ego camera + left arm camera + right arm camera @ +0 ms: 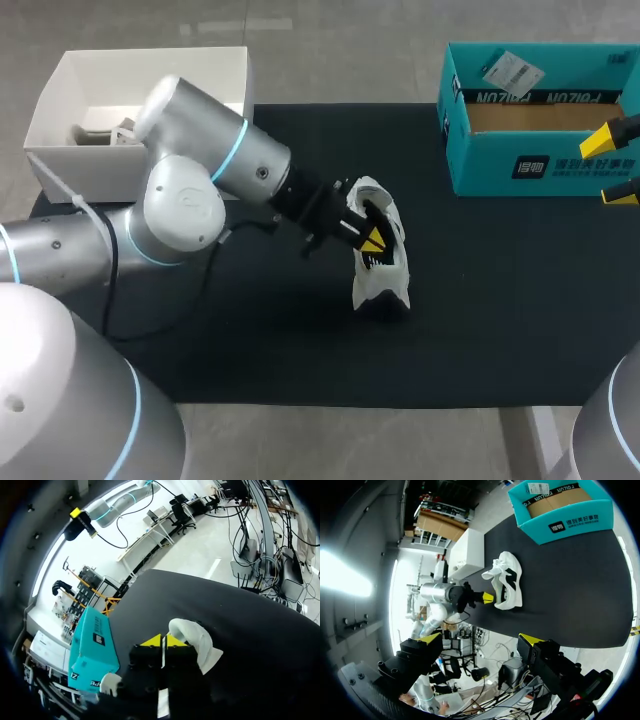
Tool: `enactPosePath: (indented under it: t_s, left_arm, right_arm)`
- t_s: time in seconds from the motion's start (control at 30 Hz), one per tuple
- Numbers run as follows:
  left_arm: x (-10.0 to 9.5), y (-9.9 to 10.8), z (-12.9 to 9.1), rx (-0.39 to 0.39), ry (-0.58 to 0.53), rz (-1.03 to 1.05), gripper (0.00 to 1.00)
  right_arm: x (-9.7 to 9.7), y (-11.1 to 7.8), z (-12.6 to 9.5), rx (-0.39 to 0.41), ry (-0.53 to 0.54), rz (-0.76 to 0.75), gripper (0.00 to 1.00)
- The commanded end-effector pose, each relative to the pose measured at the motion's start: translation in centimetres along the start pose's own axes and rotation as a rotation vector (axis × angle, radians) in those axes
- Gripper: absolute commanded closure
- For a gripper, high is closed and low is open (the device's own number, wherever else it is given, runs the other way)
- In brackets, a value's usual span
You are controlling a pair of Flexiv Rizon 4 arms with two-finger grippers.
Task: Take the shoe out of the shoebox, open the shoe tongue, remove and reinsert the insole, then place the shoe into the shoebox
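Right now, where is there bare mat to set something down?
Bare black mat lies between the white shoe and the teal shoebox, and along the near edge. It is crowded on the left, where the left arm crosses beside the white box.

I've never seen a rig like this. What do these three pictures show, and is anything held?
This is a two-armed robot at a table covered by a black mat. One picture looks down from above; the two round ones come from cameras on each wrist. The left gripper, yellow fingertips closed together, is at the opening of a white sneaker with black trim. The right gripper hangs open and empty near a teal cardboard shoebox. A white open box sits at the far left.
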State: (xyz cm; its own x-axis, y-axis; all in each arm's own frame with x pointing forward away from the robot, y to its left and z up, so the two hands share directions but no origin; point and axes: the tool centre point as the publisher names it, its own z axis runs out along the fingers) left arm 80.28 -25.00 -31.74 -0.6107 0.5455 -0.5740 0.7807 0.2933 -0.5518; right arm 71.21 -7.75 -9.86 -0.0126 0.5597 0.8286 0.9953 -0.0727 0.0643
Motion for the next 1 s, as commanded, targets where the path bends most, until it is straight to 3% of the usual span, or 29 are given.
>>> enactPosePath:
  t_s: [0.03,0.23,0.4,0.47,0.5,0.93,1.0]
  left_arm:
    - [-1.5,-0.7,-0.5,-0.122,0.523,0.040,1.00]
    - [-0.9,-0.1,-0.7,-0.191,0.737,0.101,1.00]
    - [0.1,0.8,-1.1,-0.334,0.854,0.151,1.00]
    - [0.3,1.1,-1.1,-0.371,0.816,0.141,1.00]
    - [0.2,1.1,-1.3,-0.327,0.744,0.119,1.00]
    - [0.3,1.2,-0.7,-0.314,0.755,0.140,1.00]
    - [0.4,1.5,0.1,-0.398,0.782,0.170,1.00]
  right_arm:
    - [0.0,-0.1,0.1,-0.001,-0.002,0.001,0.00]
    - [0.0,-0.1,0.1,-0.001,-0.002,0.001,0.00]
    - [0.0,-0.1,0.1,-0.001,-0.002,0.001,0.00]
    - [0.0,-0.1,0.1,-0.001,-0.002,0.001,0.00]
    - [0.0,-0.1,0.1,-0.001,-0.002,0.001,0.00]
    - [0.0,-0.1,0.1,-0.001,-0.002,0.001,0.00]
    - [0.0,-0.1,0.1,-0.001,-0.002,0.001,0.00]
